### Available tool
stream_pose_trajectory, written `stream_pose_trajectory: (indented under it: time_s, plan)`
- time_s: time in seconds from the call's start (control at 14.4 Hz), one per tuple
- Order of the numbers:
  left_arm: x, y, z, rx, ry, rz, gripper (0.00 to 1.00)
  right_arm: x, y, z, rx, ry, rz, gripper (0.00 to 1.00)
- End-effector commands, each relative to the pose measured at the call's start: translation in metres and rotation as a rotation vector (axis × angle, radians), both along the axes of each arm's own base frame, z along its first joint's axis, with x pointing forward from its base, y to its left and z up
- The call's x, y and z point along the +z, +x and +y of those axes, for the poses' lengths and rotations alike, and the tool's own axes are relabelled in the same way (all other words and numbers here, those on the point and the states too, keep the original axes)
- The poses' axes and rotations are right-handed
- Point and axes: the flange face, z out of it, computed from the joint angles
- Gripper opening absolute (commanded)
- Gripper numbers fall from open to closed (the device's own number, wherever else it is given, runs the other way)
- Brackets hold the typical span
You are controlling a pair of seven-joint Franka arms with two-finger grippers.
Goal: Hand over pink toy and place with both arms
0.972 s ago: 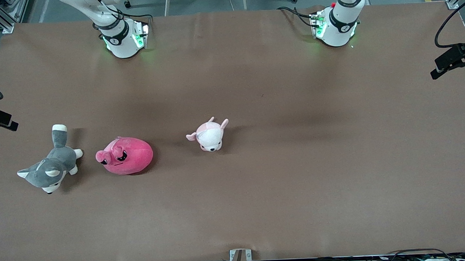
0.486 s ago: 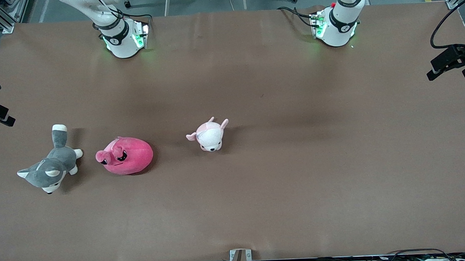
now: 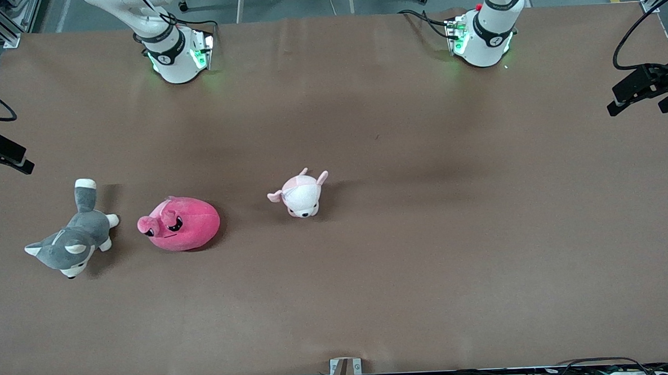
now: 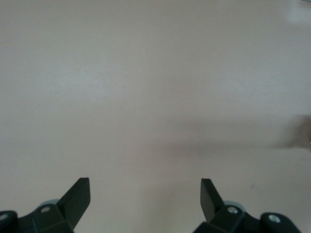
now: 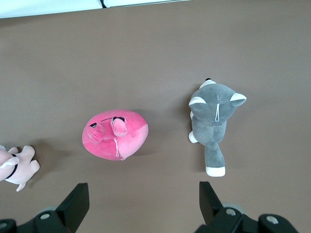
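Note:
The pink toy, a hot-pink rounded plush, lies on the brown table toward the right arm's end. It also shows in the right wrist view. My right gripper is open and empty, high over bare table close to the pink toy and touching nothing. A black part of its hand shows at the edge of the front view. My left gripper is open and empty, high over bare table at the left arm's end. A black part of its hand shows at the front view's edge.
A grey-and-white husky plush lies beside the pink toy, closer to the right arm's end of the table; it also shows in the right wrist view. A small pale pink-and-white plush lies beside the pink toy toward the table's middle.
The black hand parts at both edges of the front view have shifted slightly. The three plush toys have not moved.

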Motion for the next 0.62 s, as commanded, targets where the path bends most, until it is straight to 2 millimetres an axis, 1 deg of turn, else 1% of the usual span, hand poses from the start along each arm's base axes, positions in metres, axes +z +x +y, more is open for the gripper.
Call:
stream_pose_trajectory:
  time_s: [0.0,0.56]
  plan:
    - [0.0034,-0.0012,-0.001,0.004,-0.001,-0.011,1.0,-0.0019,-0.0221,0.0019,0.002,-0.024,-0.016,1.0]
    - [0.002,-0.0006,-0.0045,-0.002,-0.002,-0.01,1.0,-0.0038,-0.0281,0.0029,0.013,-0.043,-0.007,1.0]
